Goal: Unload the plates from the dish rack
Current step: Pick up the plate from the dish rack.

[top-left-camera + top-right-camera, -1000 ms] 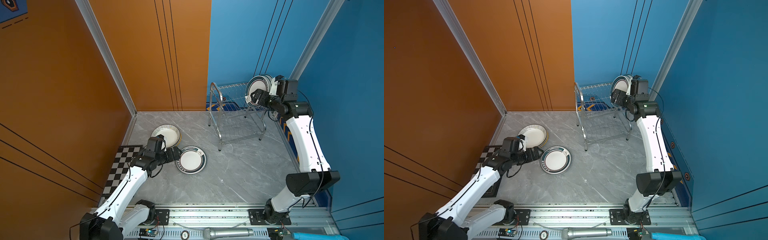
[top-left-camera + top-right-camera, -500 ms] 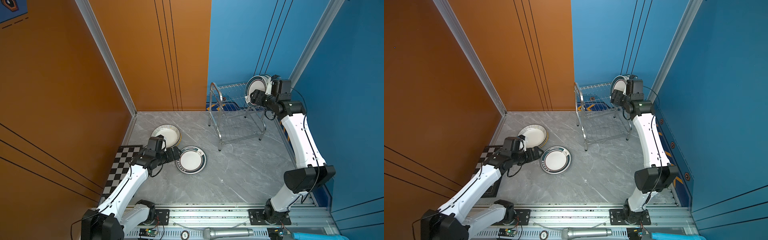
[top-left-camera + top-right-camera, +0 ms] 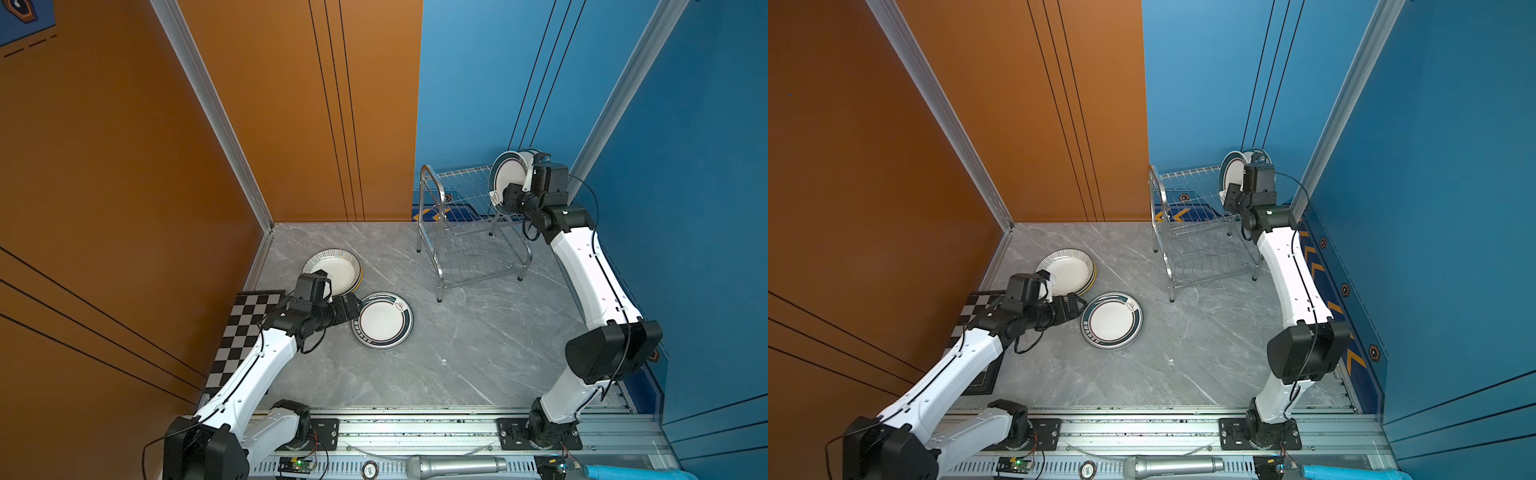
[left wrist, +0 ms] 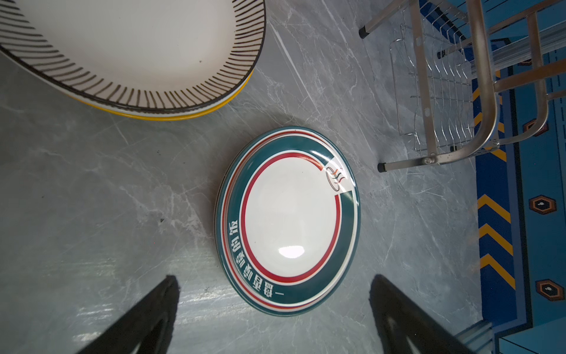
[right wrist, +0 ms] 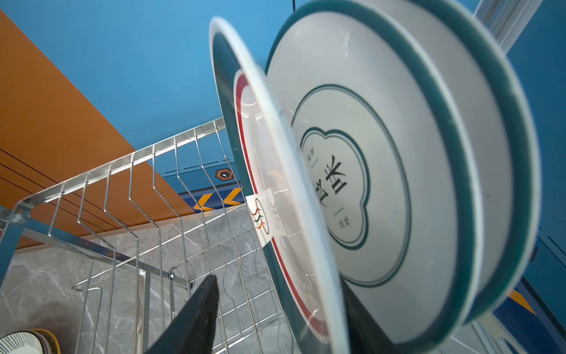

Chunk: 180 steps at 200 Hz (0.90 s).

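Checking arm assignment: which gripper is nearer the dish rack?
Right. The right gripper straddles an upright plate standing in the dish rack; the left gripper sits by the flat green-rimmed plate on the table.

Bright even light, plate (image 4: 288, 220) glare, motion blur

Robot lab cell: coloured wall panels (image 3: 124, 166), aluminium rail (image 3: 415, 432).

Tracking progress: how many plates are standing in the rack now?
3, upright together at the dish rack end by the right hand: front plate, middle plate, rear plate. Others may hide behind.
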Tool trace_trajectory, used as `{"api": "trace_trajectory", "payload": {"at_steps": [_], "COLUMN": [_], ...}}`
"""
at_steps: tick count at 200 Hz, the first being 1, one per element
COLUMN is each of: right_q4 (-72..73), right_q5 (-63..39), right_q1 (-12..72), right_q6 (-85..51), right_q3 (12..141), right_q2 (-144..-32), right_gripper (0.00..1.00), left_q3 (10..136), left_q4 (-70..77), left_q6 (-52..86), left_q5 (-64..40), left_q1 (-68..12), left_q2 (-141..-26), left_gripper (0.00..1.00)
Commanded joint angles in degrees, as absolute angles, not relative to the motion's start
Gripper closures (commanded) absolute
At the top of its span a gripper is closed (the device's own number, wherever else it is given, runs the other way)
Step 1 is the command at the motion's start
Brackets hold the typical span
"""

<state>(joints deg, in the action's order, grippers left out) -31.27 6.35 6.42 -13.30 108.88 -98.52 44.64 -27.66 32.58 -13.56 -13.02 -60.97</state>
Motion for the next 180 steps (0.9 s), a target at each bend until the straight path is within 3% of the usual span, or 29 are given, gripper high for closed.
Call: {"api": "trace_trajectory", "payload": {"at_steps": [1, 87, 166, 180], "right_q4": [-27.7, -22.0, -21.9, -21.9], "right_q5": [6.9, 5.8, 4.7, 4.2], "right_q1": [6.5, 5.7, 4.7, 4.7], "right_q6": [-11.4, -9.8, -9.6, -9.6], "right_q3": [107.7, 103.3, 101.4, 101.3], "right_q2": [-96.2, -94.9, -94.3, -94.2], "right_gripper": [0.51, 0.71, 0.79, 0.87], "left_q3": [43.5, 42.0, 42.0, 41.9], "left_q4": [-27.2, -26.9, -26.9, -26.9], "left_q6": [32.8, 35.8, 36.7, 36.7], "left_q5": [-14.0, -10.6, -10.5, -10.0], "left_q1": [-12.5, -12.4, -12.5, -12.5], "left_q2": [-60.1, -58.1, -59.2, -59.1], "left_gripper": [0.02, 0.02, 0.02, 0.02]}}
